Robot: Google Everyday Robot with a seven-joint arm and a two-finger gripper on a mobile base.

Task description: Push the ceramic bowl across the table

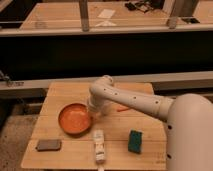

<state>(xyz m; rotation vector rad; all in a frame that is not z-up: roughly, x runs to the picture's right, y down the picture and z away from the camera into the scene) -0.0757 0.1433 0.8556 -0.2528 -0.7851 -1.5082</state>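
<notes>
End effector [95,113] (grip state unclear) at right rim of ceramic bowl [73,119]

Orange-red ceramic bowl [74,119], darker rim; light plank table [60,92]; green sponge [135,141]; pale jaws beside bowl.

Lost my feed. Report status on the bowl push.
Gripper low beside ceramic bowl, at its camera-right edge. Bowl upright on table, left half. Dark flat block near front-left corner, apart from bowl.

Green sponge [135,141], white oblong item [99,146], dark block [48,145]
</notes>
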